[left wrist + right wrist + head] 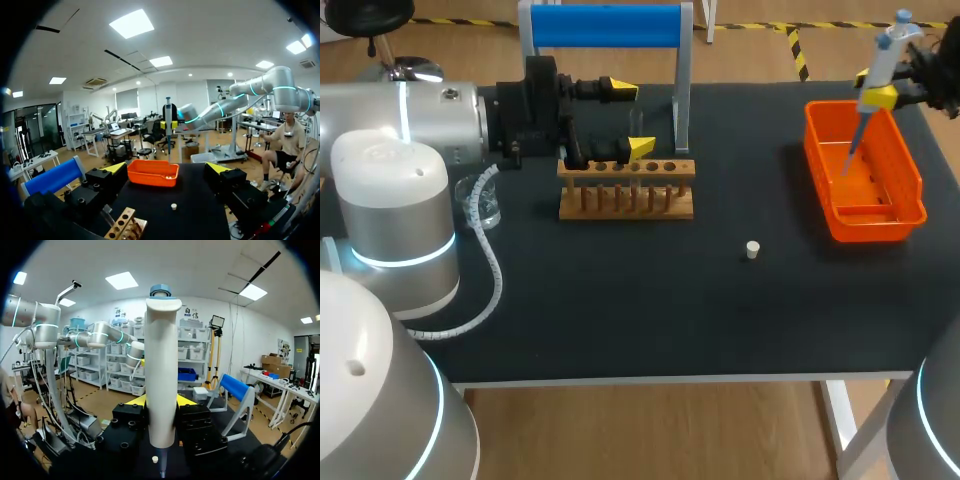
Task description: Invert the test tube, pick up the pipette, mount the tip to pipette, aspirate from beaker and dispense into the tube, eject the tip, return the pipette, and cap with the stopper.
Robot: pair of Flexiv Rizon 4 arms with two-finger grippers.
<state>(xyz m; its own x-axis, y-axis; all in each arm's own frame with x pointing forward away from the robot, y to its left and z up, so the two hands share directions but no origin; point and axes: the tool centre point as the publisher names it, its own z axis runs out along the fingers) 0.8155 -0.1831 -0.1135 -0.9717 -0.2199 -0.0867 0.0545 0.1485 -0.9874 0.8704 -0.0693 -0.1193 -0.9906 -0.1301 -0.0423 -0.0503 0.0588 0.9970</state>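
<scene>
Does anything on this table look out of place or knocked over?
Only the small white stopper, lying alone on the black table, apart from the wooden rack and the orange tray. Nothing looks spilled or toppled.

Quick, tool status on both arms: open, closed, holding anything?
Left tool: open, holding nothing.
Right tool: closed on the pipette.
</scene>
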